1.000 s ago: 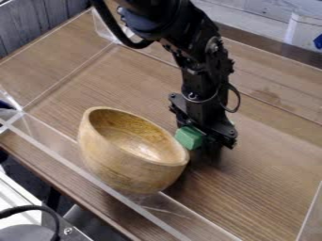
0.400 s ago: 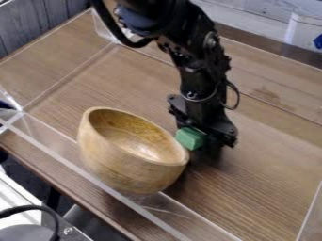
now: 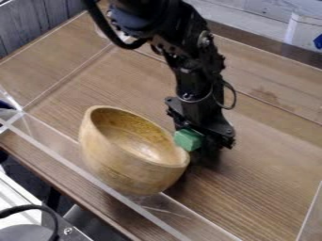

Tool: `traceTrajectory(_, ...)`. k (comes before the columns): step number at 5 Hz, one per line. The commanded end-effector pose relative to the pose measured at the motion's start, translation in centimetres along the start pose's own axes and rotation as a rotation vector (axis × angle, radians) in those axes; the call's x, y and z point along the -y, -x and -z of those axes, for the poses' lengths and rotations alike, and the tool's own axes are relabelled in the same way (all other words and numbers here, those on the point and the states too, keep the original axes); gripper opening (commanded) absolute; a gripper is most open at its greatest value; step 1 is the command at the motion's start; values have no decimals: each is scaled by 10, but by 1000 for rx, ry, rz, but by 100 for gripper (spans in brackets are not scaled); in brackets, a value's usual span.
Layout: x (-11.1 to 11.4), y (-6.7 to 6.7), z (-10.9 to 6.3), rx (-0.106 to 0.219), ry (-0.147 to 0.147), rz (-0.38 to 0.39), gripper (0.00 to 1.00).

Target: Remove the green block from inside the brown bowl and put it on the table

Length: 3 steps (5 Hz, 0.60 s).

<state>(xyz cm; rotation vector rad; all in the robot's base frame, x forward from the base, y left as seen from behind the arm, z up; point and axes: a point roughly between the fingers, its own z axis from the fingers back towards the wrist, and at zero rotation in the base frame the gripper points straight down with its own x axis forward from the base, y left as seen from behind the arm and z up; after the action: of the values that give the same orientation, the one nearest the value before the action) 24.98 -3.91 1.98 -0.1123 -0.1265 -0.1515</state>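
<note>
The brown bowl (image 3: 131,148) stands on the table (image 3: 88,80) near the front clear wall, and its inside looks empty. Just right of its rim, the green block (image 3: 187,140) sits low at the tabletop, outside the bowl. My gripper (image 3: 198,141) points straight down and is shut on the green block, whose green end pokes out toward the bowl. Whether the block touches the wood is hidden by the black fingers (image 3: 216,140).
Low clear plastic walls (image 3: 51,141) run along the table's front and left edges. The black arm (image 3: 189,56) rises up and back from the gripper. Open wood lies to the right and behind the arm.
Almost nothing has moved. The gripper stays shut on the green block beside the bowl, with only a slight tilt of the upper arm.
</note>
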Motion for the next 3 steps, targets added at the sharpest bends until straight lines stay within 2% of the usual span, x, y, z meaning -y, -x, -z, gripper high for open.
traceTrajectory(1, -2, 1, -8, 38, 18, 1, 0)
traceTrajectory(2, -2, 1, -10, 69, 36, 7, 0)
traceTrajectory(3, -3, -7, -5, 85, 44, 42, 0)
